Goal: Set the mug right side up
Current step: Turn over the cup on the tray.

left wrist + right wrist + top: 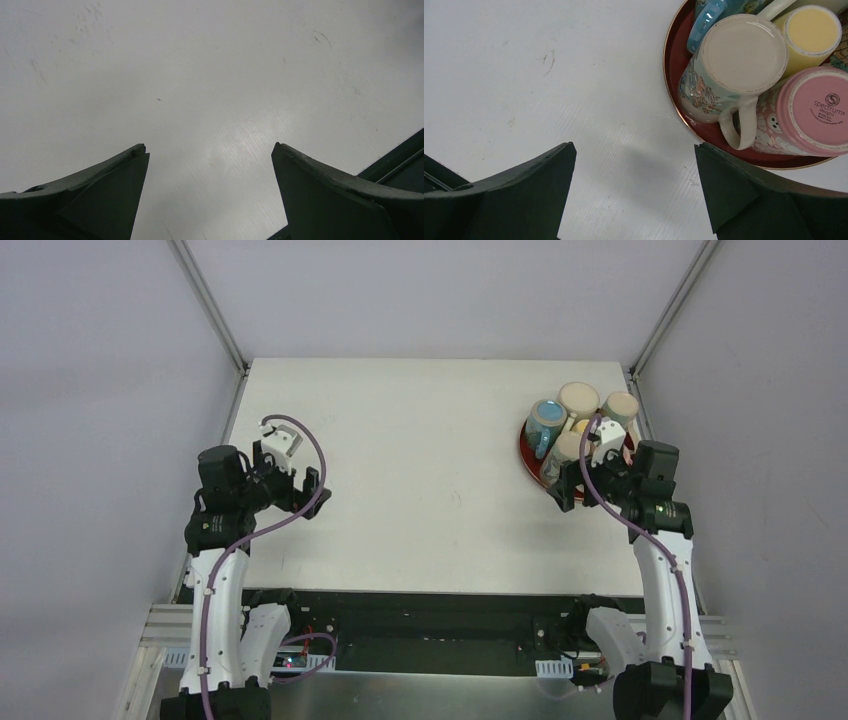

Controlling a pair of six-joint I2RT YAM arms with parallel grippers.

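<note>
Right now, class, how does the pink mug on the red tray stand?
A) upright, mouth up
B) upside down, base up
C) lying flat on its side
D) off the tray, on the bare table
B: the pink mug on the red tray shows its flat printed base towards the camera above it.
</note>
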